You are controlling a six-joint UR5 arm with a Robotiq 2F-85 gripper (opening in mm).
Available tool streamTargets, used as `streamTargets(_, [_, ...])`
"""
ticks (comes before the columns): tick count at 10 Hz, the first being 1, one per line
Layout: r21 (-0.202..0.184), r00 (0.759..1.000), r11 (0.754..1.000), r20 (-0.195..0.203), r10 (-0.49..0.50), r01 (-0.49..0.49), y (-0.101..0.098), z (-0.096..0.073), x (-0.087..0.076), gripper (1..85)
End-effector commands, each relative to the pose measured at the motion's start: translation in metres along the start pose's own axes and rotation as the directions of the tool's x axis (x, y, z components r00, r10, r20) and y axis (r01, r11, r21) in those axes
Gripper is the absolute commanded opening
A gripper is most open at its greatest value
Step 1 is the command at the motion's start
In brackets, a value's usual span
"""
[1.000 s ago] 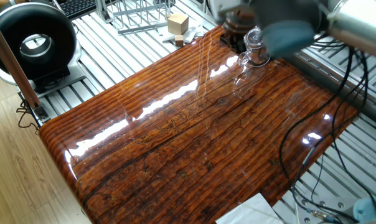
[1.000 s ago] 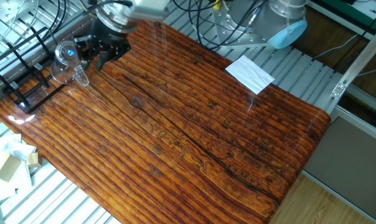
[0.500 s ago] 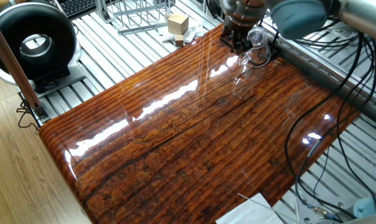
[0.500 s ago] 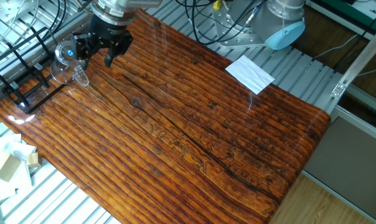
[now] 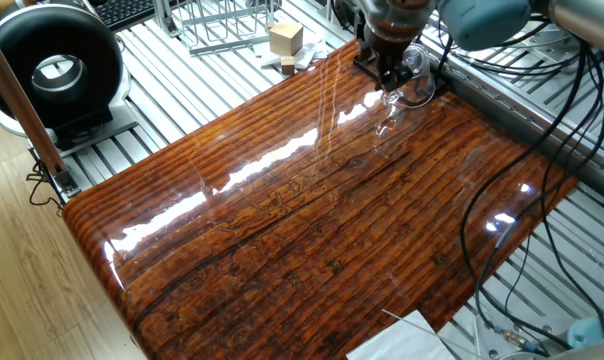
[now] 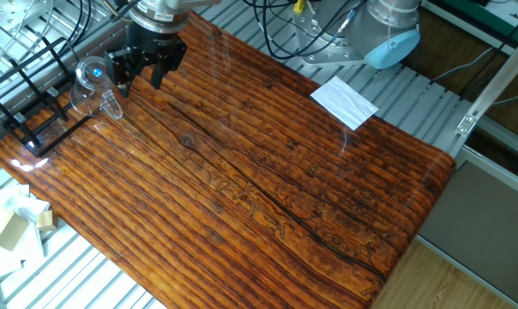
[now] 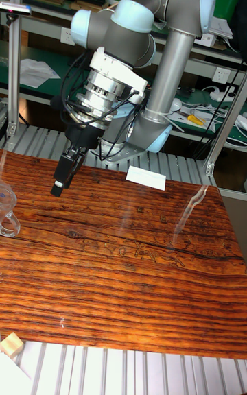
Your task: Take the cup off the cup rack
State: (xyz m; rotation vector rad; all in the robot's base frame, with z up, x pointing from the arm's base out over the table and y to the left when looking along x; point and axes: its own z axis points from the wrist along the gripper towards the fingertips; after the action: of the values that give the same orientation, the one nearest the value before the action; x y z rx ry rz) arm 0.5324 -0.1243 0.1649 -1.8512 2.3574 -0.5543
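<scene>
Cup (image 6: 92, 79) sits on the cup rack (image 6: 38, 116) at upper left of the frame, tilted, loop handle toward the table; gripper (image 6: 145, 70), fingers spread and empty, hangs just beside it, apparently lining up a grasp.

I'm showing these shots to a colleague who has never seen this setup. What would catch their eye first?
Probably the glossy striped wooden table, which fills most of each fixed view. Next, the grey arm's black gripper, open and hanging over the table's corner right beside the clear cup, which sits at the thin black cup rack. A white paper sheet lies at the edge by the arm's base.
</scene>
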Motion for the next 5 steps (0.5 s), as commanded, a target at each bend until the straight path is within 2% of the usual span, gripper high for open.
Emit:
streamTargets(1, [-0.046, 1.000, 0.999, 0.015, 0.020, -0.020, 0.011, -0.001, -0.003, 66.0])
streamTargets(2, [-0.073, 0.998, 0.996, 0.030, 0.050, -0.048, 0.018, -0.001, -0.008, 67.0])
streamTargets(3, [-0.063, 0.999, 0.997, -0.014, 0.050, -0.051, 0.016, -0.001, 0.004, 68.0])
streamTargets(4, [-0.058, 0.998, 0.996, -0.030, 0.062, -0.064, 0.015, -0.001, 0.008, 68.0])
streamTargets(5, [-0.063, 0.996, 0.994, -0.016, 0.084, -0.085, 0.016, -0.001, 0.004, 68.0])
